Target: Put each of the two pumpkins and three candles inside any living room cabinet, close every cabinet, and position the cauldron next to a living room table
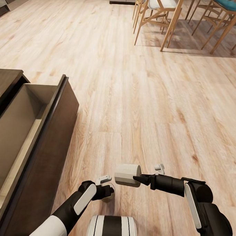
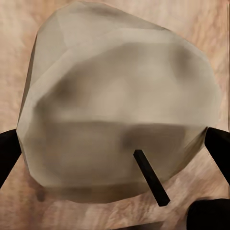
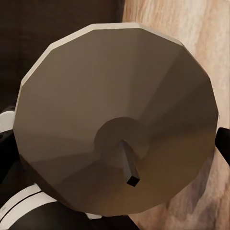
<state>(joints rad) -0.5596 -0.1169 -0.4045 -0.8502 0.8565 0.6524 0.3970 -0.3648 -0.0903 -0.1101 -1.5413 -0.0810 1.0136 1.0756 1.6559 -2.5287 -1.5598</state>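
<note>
Pale wood-plank floor (image 1: 139, 98) fills the room ahead, and the long dark-brown cabinet (image 1: 47, 152) stands along its edge, on the robot's left side. The cabinet's drawer (image 1: 13, 133) is pulled wide open, showing a pale beige inside (no object can be made out in the part of it that shows). Far beyond the cabinet, at the other end of the floor, stand light wooden chairs (image 1: 161, 16), one with a white seat, and another with a teal seat (image 1: 227, 4) beside it.

Both arms are raised low in front of the trunk, just off the cabinet's near end. The right gripper (image 1: 137, 178) holds a short white candle (image 1: 126, 174) lying on its side, its round body pointing toward the cabinet; the dark fingers are closed onto the candle's end. In the right wrist view this candle (image 3: 115, 120) is seen end-on, a faceted disc with a short dark wick (image 3: 129, 170) rising from a shallow dip at its middle, with the cabinet's dark wood behind it on one side and floor on the other.

The left gripper (image 1: 109, 192) sits closer to the cabinet than the right one, with a second pale candle (image 1: 108, 198) partly hidden behind its fingers. The left wrist view shows that candle (image 2: 115, 105) close up between two dark fingertips (image 2: 8, 153) pressed against its sides, a dark wick (image 2: 151, 177) slanting out of it, and floor planks behind.
</note>
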